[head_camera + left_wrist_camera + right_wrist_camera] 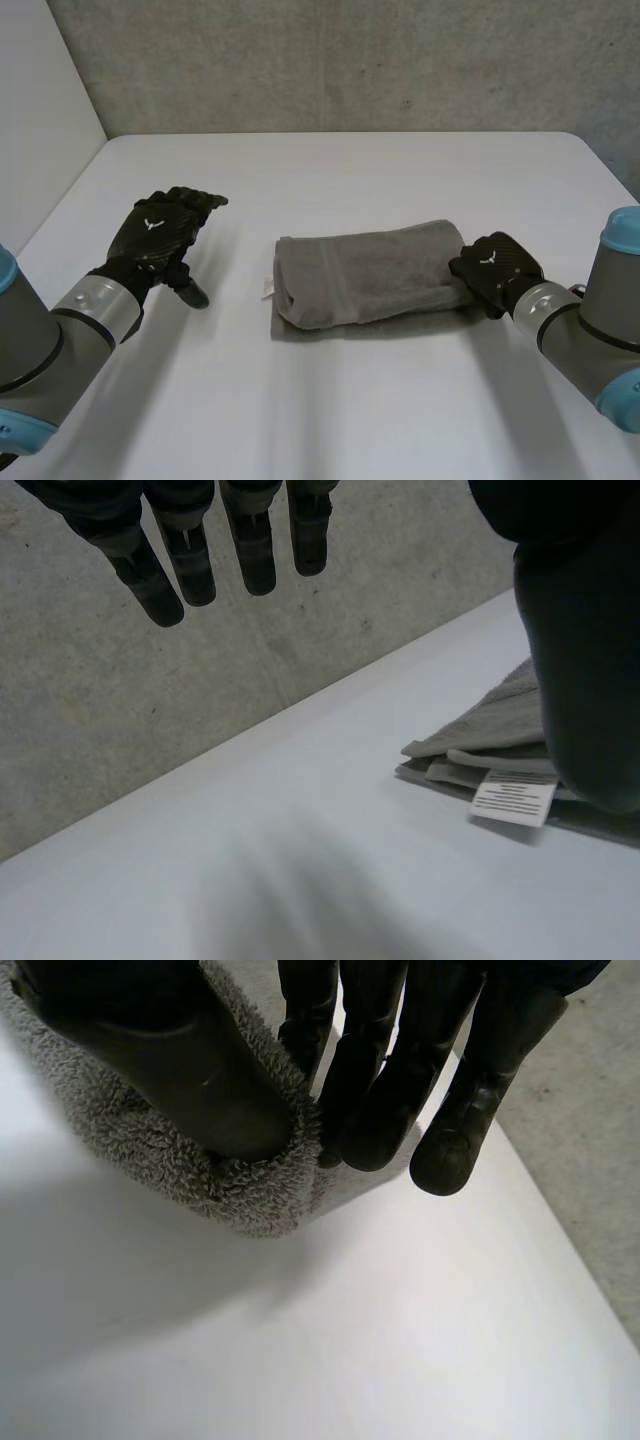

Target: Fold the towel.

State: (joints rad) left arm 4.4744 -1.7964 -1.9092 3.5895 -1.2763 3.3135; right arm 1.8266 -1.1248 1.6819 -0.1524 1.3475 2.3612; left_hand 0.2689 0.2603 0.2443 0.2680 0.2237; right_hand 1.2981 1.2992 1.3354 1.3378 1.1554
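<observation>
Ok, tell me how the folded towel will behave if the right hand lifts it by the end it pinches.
Probably floppy: the towel is soft looped terry, bulging around the thumb of the right hand, so the far end would likely sag. Its loose layers, seen by the label, may fall open. The fuzzy pile should grip rather than slip.

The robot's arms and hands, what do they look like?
Each arm is a thick grey tube with rounded joints and light-blue caps, the left arm and right arm alike. The left hand and right hand are black, glove-like, with segmented fingers and a small white emblem on the back.
</observation>
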